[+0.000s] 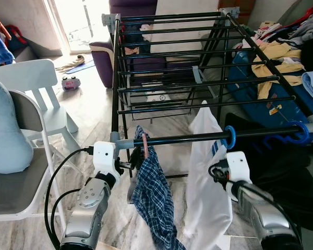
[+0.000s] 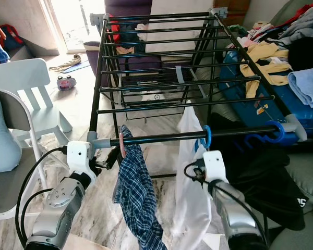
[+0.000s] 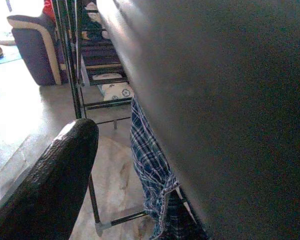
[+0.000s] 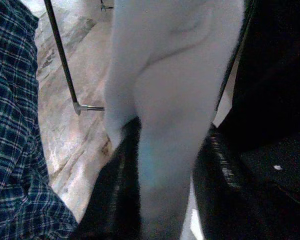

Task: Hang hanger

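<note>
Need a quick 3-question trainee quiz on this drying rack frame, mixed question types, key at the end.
1. True or false: the plaid shirt hangs from the rack's front bar.
2. Which cloth lies between the fingers of the right pincer? A) white garment B) yellow shirt C) blue towel
3. Fill in: the hanger hook above the white garment is ___ in colour.

Key: 1 true; 2 A; 3 blue.
</note>
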